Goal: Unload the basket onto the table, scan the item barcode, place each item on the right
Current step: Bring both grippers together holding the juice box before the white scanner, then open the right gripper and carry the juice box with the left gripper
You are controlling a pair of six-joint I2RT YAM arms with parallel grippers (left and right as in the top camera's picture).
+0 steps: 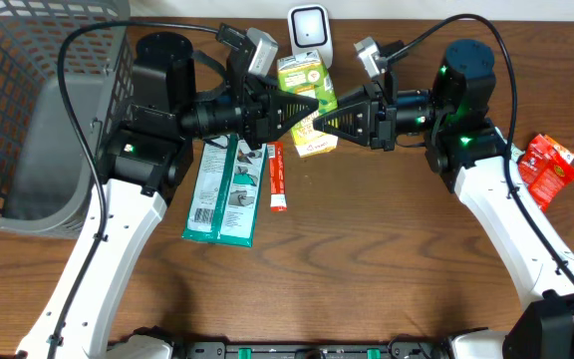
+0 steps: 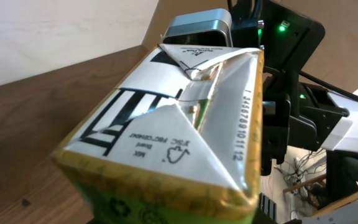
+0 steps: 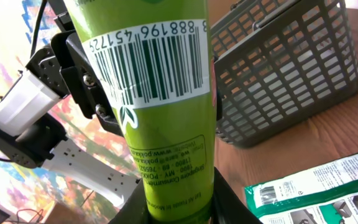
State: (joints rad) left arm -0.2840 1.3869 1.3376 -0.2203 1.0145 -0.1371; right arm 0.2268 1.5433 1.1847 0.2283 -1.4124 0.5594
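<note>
Green carton (image 1: 302, 78) is held up above the table, right gripper (image 1: 319, 122) clamped on it. Left gripper (image 1: 313, 103) is at its end, can't tell if gripping. If it is, hold left firm, let right go, then turn barcode (image 3: 151, 59) twd scanner (image 1: 307, 28) just beyond, bars uncovered.

we log: carton (image 3: 166, 155) between right fingers (image 3: 232, 202) lime green, white label, black barcode stripes | carton end silver, black print, yellow-green rim | basket (image 3: 291, 68) past those fingers grey grid | packet (image 1: 222, 189) near left fingers (image 1: 292, 107) teal-white | tube (image 1: 277, 178) beside it red-white | table (image 1: 387, 249) brown woodgrain | fingers black
</note>
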